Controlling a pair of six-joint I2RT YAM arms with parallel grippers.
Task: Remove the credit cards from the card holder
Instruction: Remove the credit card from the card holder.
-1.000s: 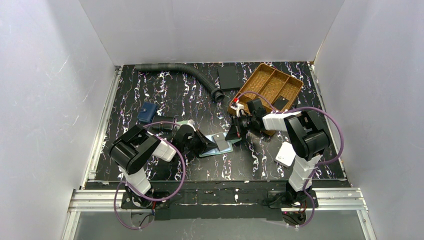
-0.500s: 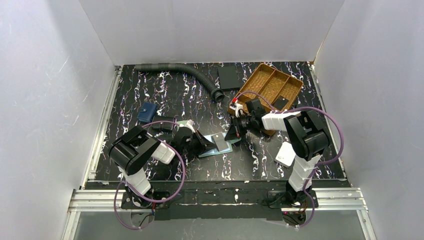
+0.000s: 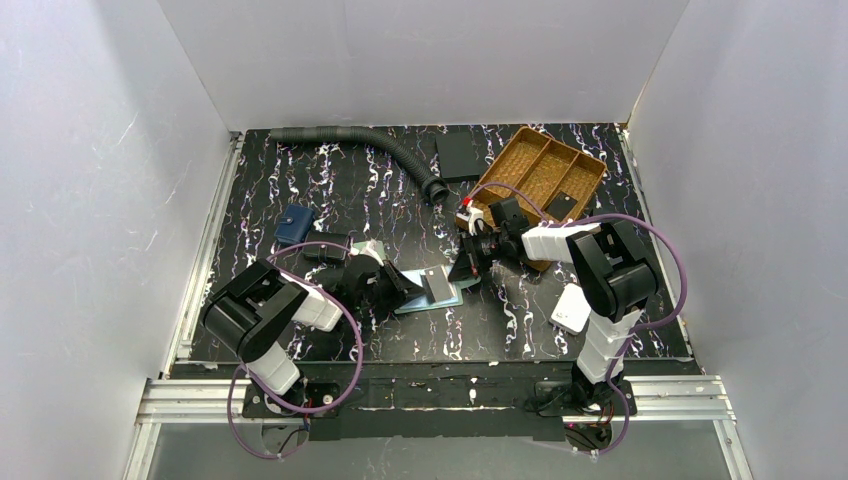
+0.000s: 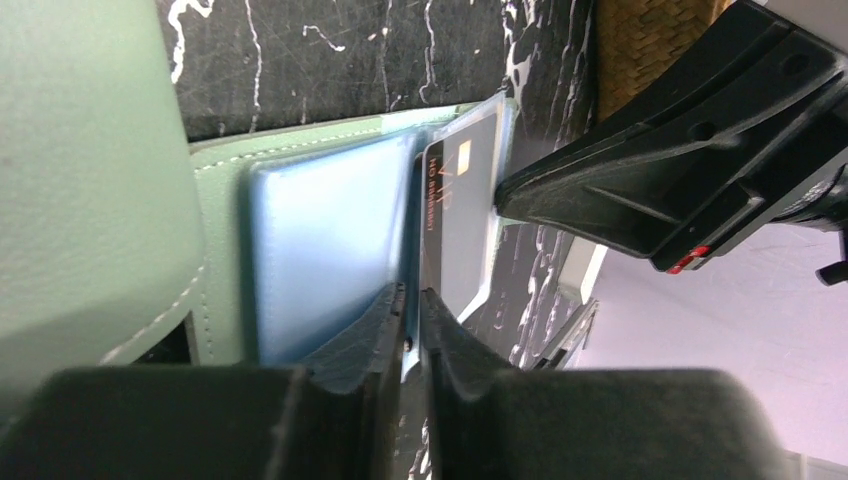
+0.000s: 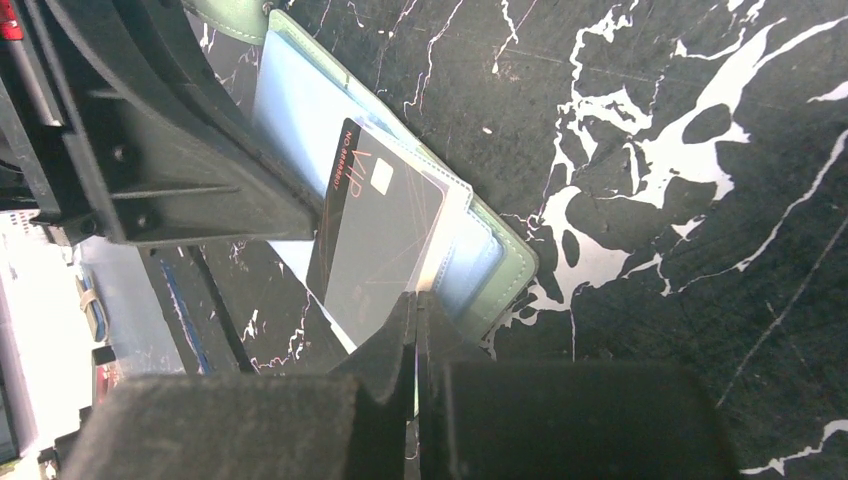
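Protruding black card (image 5: 380,235) in open card holder (image 5: 505,265)

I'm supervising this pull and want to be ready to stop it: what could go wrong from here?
The left gripper pinches only the edge of the black card, so the card could slip free mid-pull. The right gripper clamps the card holder right beside that card; if it pins the card too, pulling may bend it.
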